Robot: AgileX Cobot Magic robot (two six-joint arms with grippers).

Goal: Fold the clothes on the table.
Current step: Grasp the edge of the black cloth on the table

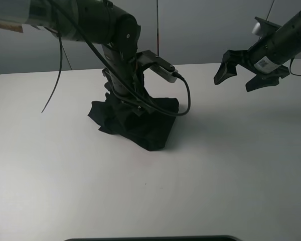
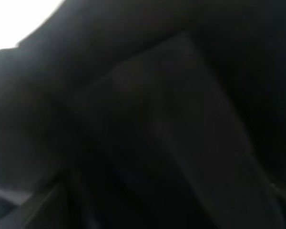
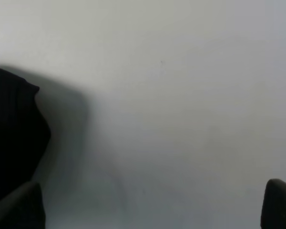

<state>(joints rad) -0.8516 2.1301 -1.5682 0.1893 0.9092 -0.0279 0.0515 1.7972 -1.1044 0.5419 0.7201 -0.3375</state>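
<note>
The black T-shirt (image 1: 140,123) lies crumpled in a heap at the middle of the white table (image 1: 231,165); no print shows. My left gripper (image 1: 126,100) is pushed down into the top of the heap, and the cloth hides its fingertips. The left wrist view shows only dark blurred cloth (image 2: 152,133) close up, so I cannot tell how the jaws stand. My right gripper (image 1: 238,78) hangs open and empty above the table, far right of the shirt. In the right wrist view its fingertips (image 3: 14,205) frame bare table (image 3: 181,95), with the shirt's edge (image 3: 14,124) at one side.
A black cable (image 1: 185,98) loops from the left wrist over the shirt's right side. Another thin cable (image 1: 55,80) hangs at the left. White tabletop surrounds the heap on all sides. A dark edge (image 1: 150,238) shows at the table's front.
</note>
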